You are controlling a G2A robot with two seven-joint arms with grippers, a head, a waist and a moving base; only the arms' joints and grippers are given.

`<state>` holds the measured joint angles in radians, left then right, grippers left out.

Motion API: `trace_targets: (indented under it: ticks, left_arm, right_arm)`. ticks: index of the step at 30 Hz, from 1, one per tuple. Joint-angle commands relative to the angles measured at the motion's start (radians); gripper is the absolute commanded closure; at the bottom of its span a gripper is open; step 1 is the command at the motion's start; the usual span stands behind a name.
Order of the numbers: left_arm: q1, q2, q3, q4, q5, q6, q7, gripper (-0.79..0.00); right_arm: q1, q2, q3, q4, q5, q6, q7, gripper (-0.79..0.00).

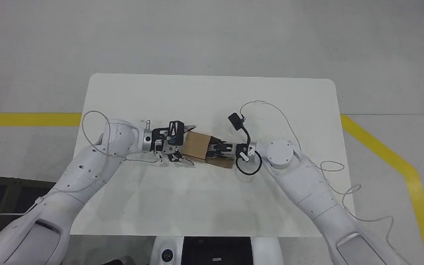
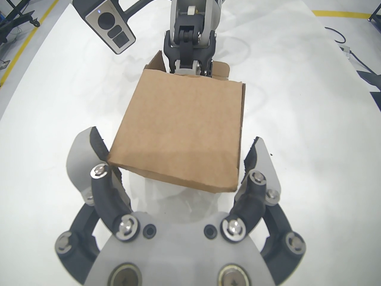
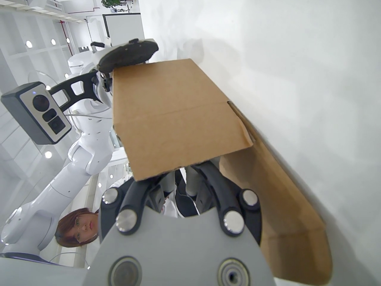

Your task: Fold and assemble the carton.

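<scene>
A brown carton lies mid-table between both arms, folded into a box shape with open flaps at its far end. My left gripper is open and straddles the carton's near end; one pad touches a corner, while the other stands just clear. In the top view the left gripper sits at the carton's left side. The right gripper is shut on the carton's opposite edge. Its fingertips are partly hidden under a panel, beside a long flap.
The white table has free room all around the carton. A thin white cable loops over the table behind the right arm. Yellow floor tape runs past both table ends.
</scene>
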<state>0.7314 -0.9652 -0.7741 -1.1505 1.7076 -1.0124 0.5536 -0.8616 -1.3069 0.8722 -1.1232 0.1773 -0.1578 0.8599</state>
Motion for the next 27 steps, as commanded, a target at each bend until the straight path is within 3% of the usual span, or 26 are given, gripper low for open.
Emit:
trace_targets:
  ticks: [1,8,15,19,27]
  left_arm:
    - [0.000,0.000,-0.002,0.000,-0.007,0.000,-0.009,-0.785]
    - [-0.001,-0.001,-0.009,0.004,-0.026,0.001,-0.032,-0.785]
    - [0.001,-0.001,-0.014,0.000,-0.034,0.004,-0.043,-0.785]
    - [0.003,-0.001,-0.017,-0.005,-0.037,0.002,-0.045,-0.785]
    - [0.006,0.000,-0.021,-0.012,-0.035,0.001,-0.050,-0.785]
  right_arm:
    - [-0.007,0.007,0.015,-0.022,-0.007,0.013,0.021,0.000]
    - [-0.064,0.048,0.103,-0.148,-0.055,0.138,0.094,0.000]
    - [-0.115,0.079,0.179,-0.254,-0.148,0.221,0.072,0.000]
    - [-0.107,0.085,0.187,-0.260,-0.195,0.229,0.062,0.000]
    - [-0.049,0.082,0.168,-0.190,-0.194,0.142,0.112,0.000]
